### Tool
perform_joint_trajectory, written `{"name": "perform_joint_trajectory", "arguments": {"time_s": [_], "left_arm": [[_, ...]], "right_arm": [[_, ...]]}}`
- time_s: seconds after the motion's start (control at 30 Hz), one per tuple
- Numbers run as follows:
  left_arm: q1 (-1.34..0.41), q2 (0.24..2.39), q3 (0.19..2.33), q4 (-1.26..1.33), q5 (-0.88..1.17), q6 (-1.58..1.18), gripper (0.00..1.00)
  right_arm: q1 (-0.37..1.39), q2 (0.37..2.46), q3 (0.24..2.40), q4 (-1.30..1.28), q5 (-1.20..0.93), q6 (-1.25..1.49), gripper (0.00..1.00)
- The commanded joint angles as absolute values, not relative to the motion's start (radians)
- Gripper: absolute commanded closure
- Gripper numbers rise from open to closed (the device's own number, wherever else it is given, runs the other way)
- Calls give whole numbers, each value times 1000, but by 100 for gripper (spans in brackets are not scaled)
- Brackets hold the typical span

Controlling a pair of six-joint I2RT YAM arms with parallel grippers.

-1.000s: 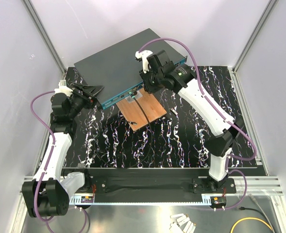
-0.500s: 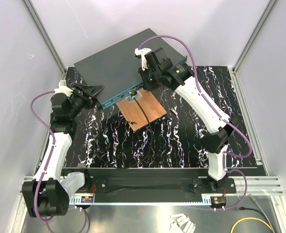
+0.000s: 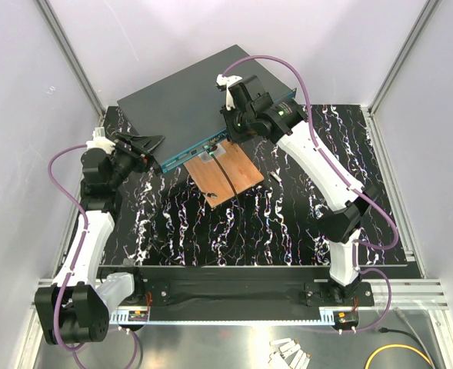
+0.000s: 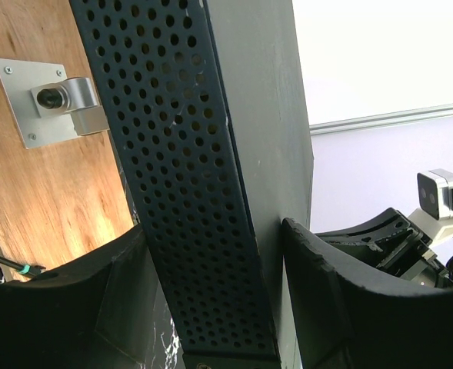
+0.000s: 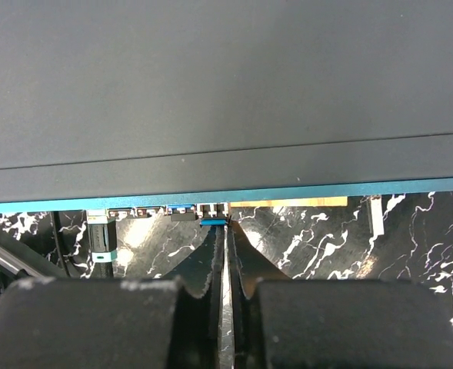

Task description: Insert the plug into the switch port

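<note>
Right gripper (image 5: 224, 234): fingers came nearly together in last second, only thin slit remaining, tips just behind blue plug (image 5: 214, 222) at port row of switch (image 5: 226, 84). Plug looks seated or almost; whether held, cannot tell. Left gripper (image 4: 212, 231) clamped on switch corner.

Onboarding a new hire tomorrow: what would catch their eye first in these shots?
The big flat dark grey switch with a teal-blue front edge is held slanted above the far side of the black marbled table. The right gripper, fingers nearly together, sits at its port row with a small blue plug at their tips. The left gripper clamps the switch's perforated side, beside a copper-brown wooden board.
</note>
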State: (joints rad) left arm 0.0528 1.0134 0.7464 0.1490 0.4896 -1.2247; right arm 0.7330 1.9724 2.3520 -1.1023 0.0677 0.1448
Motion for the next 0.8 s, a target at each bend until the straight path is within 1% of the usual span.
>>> {"name": "perform_joint_trajectory", "arguments": {"time_s": [0.0,0.2,0.4,0.77], "left_arm": [[-20,1022,727,144,594,-1163,62],[-26,1025,723,143,595,-1163,63],[-26,1029,719,137,592,-1157,63],[-31,1023,706,137,591,-1155,64]], "right_arm": [[732,2011,2395,-873,106,193,94],[732,2017,2395,-828,104,227,94],[730,2023,2396,-785,156,258,95],[729,2051,2411,-724,183,242,96]]}}
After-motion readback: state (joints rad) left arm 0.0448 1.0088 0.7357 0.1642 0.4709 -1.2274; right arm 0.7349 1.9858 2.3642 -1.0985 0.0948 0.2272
